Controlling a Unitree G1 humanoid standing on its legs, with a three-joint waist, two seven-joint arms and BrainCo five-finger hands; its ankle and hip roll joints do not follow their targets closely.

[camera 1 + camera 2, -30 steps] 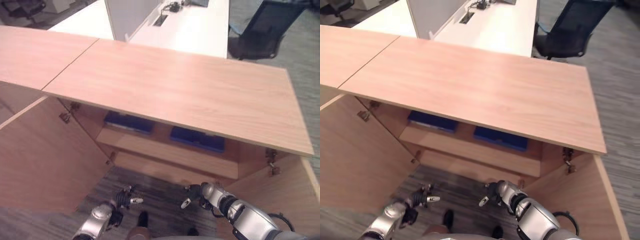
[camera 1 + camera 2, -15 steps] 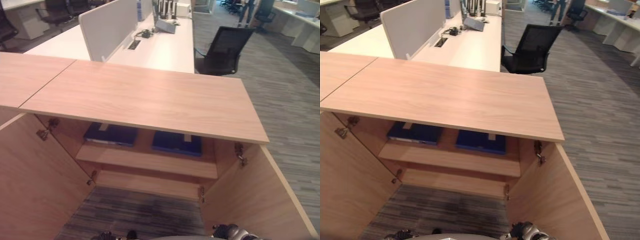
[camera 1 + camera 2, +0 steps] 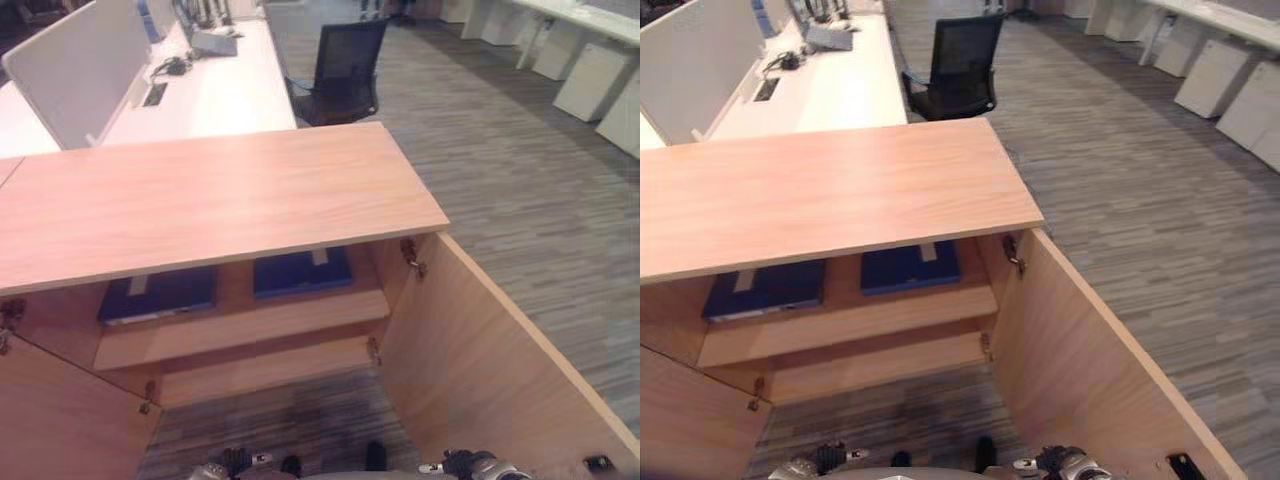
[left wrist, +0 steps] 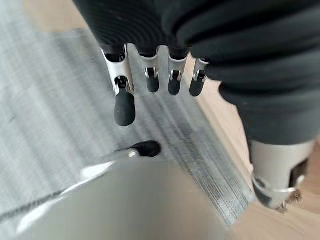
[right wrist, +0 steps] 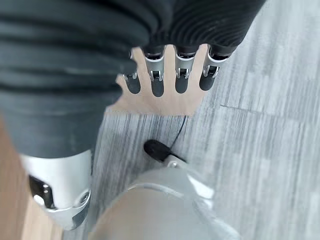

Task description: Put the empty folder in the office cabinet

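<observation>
Two blue folders lie flat on the shelf inside the open wooden cabinet [image 3: 200,195]: one on the left [image 3: 160,293], one on the right [image 3: 300,271]. I cannot tell which is the empty one. My left hand [image 3: 233,463] hangs low at the near edge of the eye views, well short of the shelf. In its wrist view the left hand [image 4: 172,82] has straight fingers over grey carpet and holds nothing. My right hand [image 3: 468,465] is just as low, beside the right door. The right hand [image 5: 181,80] is also open and empty.
The cabinet's right door [image 3: 480,340] stands wide open toward me, and the left door [image 3: 50,420] is open too. Behind the cabinet are a white desk [image 3: 200,90] with a divider and a black office chair [image 3: 345,60]. Grey carpet [image 3: 520,180] stretches to the right.
The camera has swung, so the whole picture has shifted and tilted. Both hands have dropped from in front of the cabinet to the bottom edge. The folders have stayed on the shelf.
</observation>
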